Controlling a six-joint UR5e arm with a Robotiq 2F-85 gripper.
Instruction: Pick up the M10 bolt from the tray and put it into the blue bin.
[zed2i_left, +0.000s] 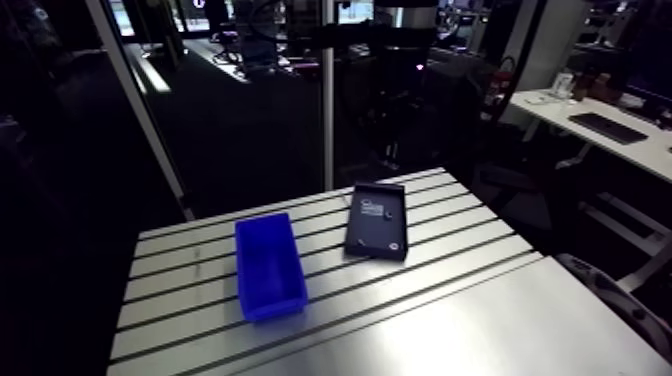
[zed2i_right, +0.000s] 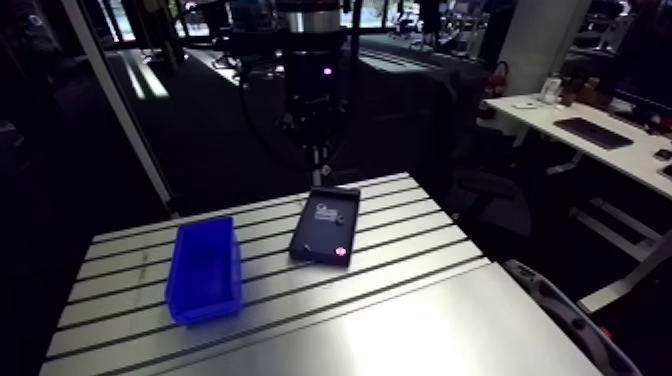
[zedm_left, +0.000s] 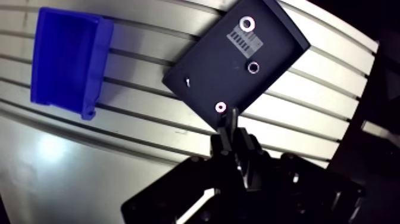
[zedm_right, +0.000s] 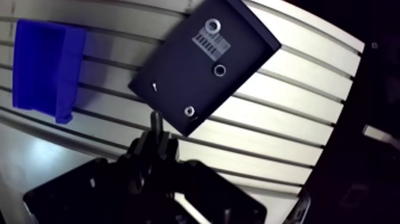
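Note:
A black flat tray (zedm_left: 208, 71) lies on the slotted table with a white barcode label and a few small metal parts on it: a ring-shaped piece (zedm_left: 246, 24) by the label, a second one (zedm_left: 253, 67) mid-tray, a third (zedm_left: 221, 108) near the tray's edge, and a tiny pale piece (zedm_left: 188, 81). The open blue bin (zed2i_left: 268, 265) stands beside the tray and looks empty. My gripper (zedm_left: 233, 119) hangs high above the tray's near edge, its fingers closed on a bolt that sticks out between them.
The aluminium table (zed2i_left: 450, 300) has slots under the bin and tray and a smooth plate nearer the front. A vertical pole (zed2i_left: 328, 100) rises behind the table's back edge. A grey curved object (zed2i_left: 620, 295) lies off the table's right side.

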